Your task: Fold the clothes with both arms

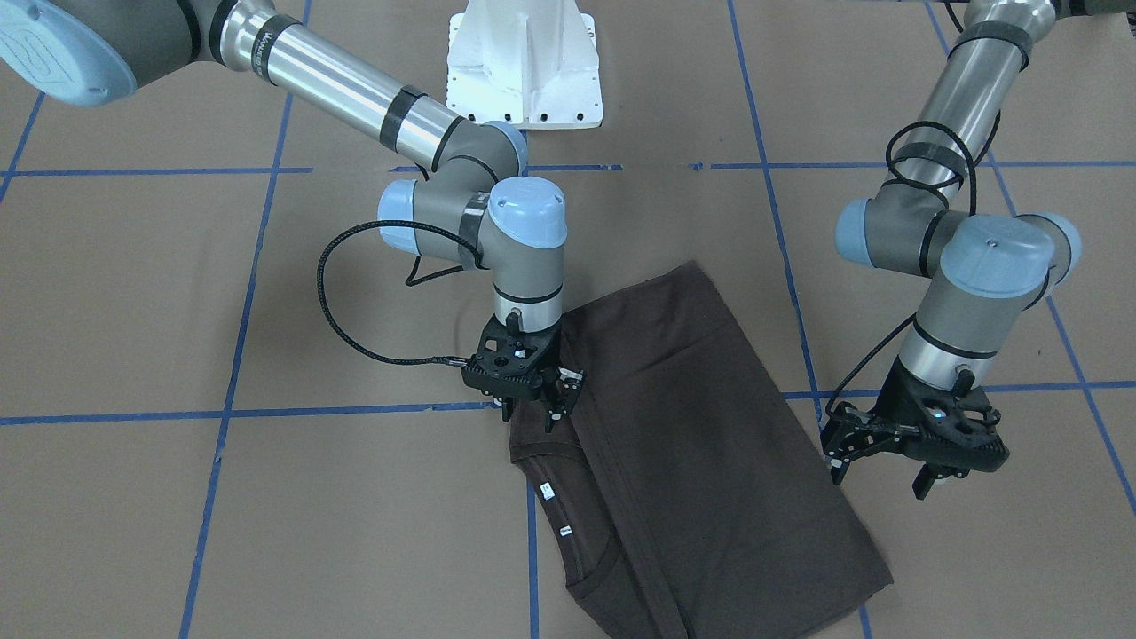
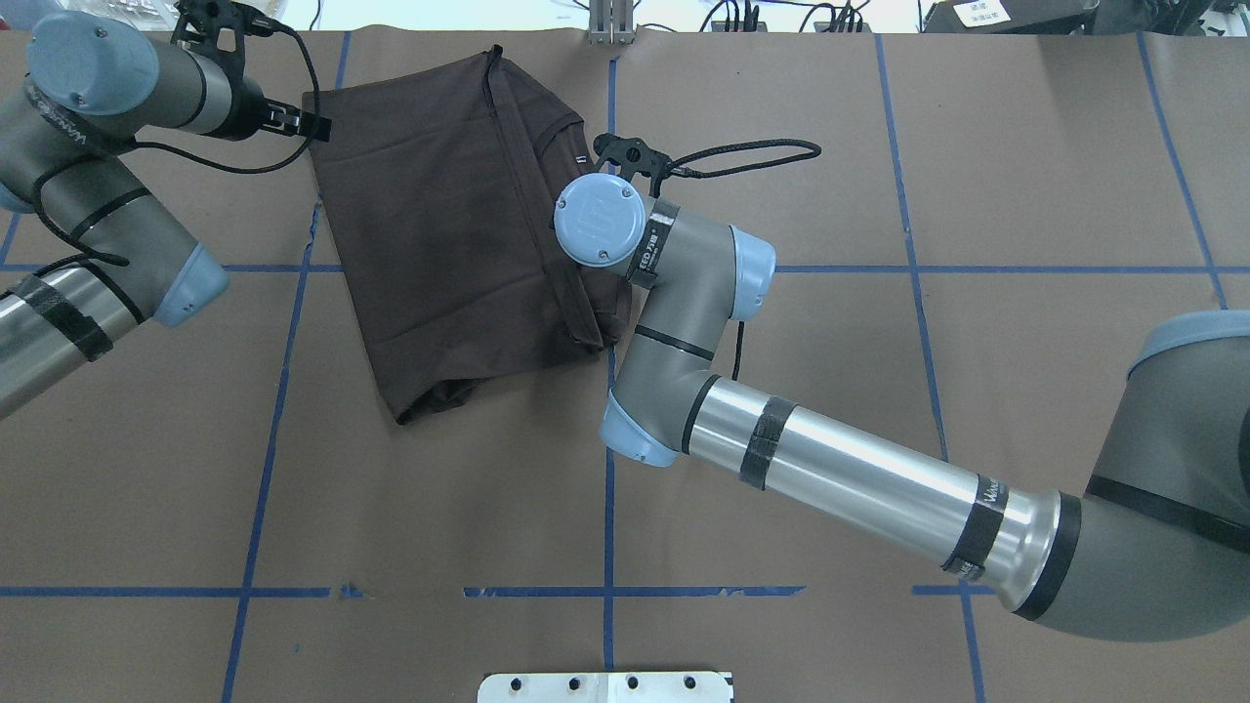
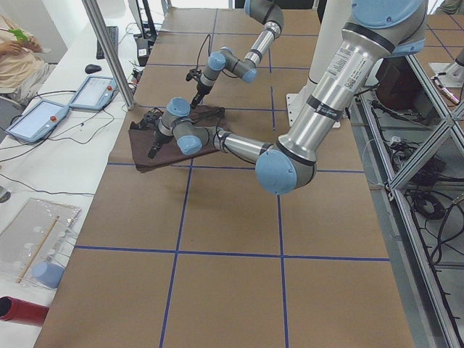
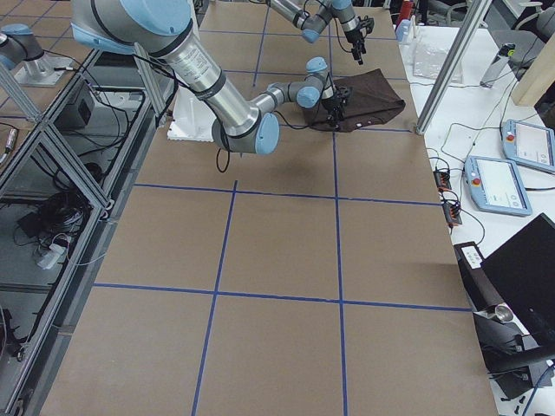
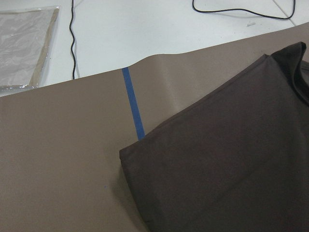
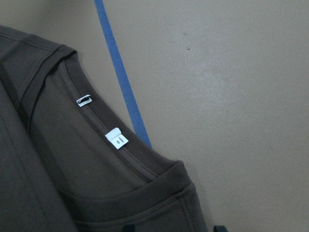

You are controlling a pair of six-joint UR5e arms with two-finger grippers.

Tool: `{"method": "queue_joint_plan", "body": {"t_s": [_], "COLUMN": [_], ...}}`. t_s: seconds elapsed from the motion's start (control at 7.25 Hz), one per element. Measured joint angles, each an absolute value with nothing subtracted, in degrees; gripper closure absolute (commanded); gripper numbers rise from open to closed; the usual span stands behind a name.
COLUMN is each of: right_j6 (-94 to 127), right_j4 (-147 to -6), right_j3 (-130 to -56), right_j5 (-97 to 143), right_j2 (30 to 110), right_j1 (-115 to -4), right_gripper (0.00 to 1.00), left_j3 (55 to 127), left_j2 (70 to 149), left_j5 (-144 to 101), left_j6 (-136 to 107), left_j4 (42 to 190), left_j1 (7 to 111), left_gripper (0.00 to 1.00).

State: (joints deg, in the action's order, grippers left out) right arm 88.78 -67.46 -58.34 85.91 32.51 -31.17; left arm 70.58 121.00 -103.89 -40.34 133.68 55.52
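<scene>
Overhead exterior view: the left arm comes in at the left edge, its wrist next to the far left corner of the shirt. The shirt lies folded into a slanted oblong at the far middle of the surface, with the collar on its right side. The right arm reaches in from the right, and its last joint covers the shirt's right edge.

The front-facing view shows what that joint hides. The right fingers point down at the shirt's edge just by the collar, apart, with nothing clamped between them. Across the shirt, the left fingers hang just beside its other long edge, also apart and holding nothing.

The left wrist view shows only a folded corner lying flat, and no fingers. The right wrist view shows two white tags inside the ribbed collar, with a tape line just beside it.

The surface is brown paper marked with a grid of blue tape, and a white pedestal stands at the robot's side. The side views show a white bench along the far edge. On it are two tablets, cables, a clear bag and a red cylinder. A metal post rises by the bench, a metal frame stands behind the robot, and a person's arm shows in one corner.
</scene>
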Motion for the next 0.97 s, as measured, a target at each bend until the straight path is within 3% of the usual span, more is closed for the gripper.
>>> {"method": "queue_joint_plan", "body": {"t_s": [0.28, 0.55, 0.97], "right_j6": [88.7, 88.7, 88.3], "right_j4": [-67.5, -67.5, -67.7], "right_j3": [-58.1, -58.0, -58.1], "right_j5": [85.7, 85.5, 85.5], "right_j2": [32.6, 32.6, 32.6], "right_j1": [-31.0, -30.9, -30.9], "right_gripper": [0.41, 1.0, 1.0], "left_j3": [70.6, 70.6, 70.6], "left_j2": [121.0, 121.0, 120.9], "left_j5": [-103.9, -103.9, -103.8], "left_j6": [-40.3, -40.3, -40.4], "left_j4": [133.7, 133.7, 133.7], "left_j1": [55.5, 55.5, 55.5], "left_gripper": [0.0, 0.0, 0.0]}}
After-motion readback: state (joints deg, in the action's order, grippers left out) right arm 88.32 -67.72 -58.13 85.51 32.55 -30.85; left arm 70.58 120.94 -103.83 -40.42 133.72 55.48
